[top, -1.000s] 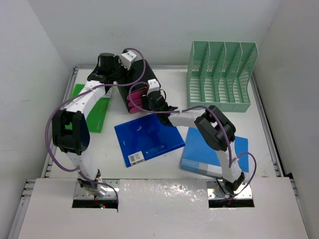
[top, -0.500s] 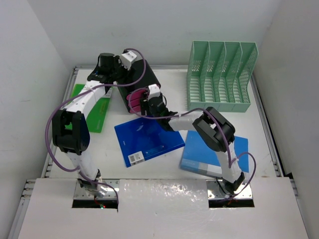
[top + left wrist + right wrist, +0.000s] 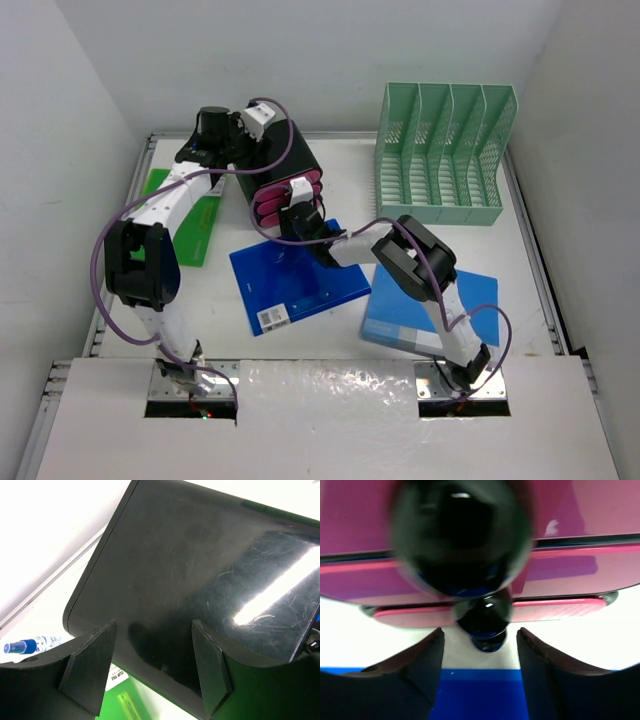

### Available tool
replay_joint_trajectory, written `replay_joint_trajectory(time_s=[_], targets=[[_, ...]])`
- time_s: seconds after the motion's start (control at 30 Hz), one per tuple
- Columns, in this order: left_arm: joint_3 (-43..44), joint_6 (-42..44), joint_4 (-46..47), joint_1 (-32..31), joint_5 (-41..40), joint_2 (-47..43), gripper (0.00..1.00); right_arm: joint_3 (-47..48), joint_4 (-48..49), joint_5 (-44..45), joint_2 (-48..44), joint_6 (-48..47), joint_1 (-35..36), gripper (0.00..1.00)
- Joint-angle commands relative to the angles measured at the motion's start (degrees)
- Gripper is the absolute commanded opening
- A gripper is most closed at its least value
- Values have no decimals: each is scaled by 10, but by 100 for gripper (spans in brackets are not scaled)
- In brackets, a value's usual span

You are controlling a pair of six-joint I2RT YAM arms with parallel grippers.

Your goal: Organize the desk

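The white desk (image 3: 350,165) carries a black drawer box (image 3: 290,155) with pink drawers (image 3: 272,205). My left gripper (image 3: 243,128) is open, its fingers over the box's top, near its left side; in the left wrist view the gripper (image 3: 150,675) shows the glossy black box top (image 3: 200,570) between its jaws. My right gripper (image 3: 298,218) is open and empty, right at the drawer fronts. In the right wrist view the gripper (image 3: 480,672) faces the pink drawers (image 3: 580,575) and their black knobs (image 3: 484,616), none of them gripped.
A dark blue folder (image 3: 300,275) lies under the right gripper, and a light blue folder (image 3: 430,305) lies to its right. A green clip file (image 3: 190,225) lies left of the box. A green slotted file rack (image 3: 445,150) stands at the back right. A foil strip (image 3: 330,385) runs along the near edge.
My right gripper has moved down along the front of the pink drawers. The left arm and the box have not moved.
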Motion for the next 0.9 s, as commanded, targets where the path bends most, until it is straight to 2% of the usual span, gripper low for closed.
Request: replay_joint_trajectory(time_s=[0.0,0.13,0.27,0.33,0.47,0.63,0.87], targets=[[-7,1,-24,8,15,14,60,28,39,29,7,-3,-5,56],[-6,2,-25,8,14,15,60,31,55,19,19,-17,-8,48],[-4,6,-33,8,10,18,60,24,64,22,22,-19,-12,31],[-4,7,-35,8,8,19,60,11,71,20,19,-8,-13,26],[-2,5,-40,9,8,18,60,-26,91,14,2,-3,-13,21],[9,-8,-48,11,8,21,60,-97,100,18,-47,-7,0,8],[39,-57,-52,23,31,38,60,-193,108,22,-113,4,29,6]])
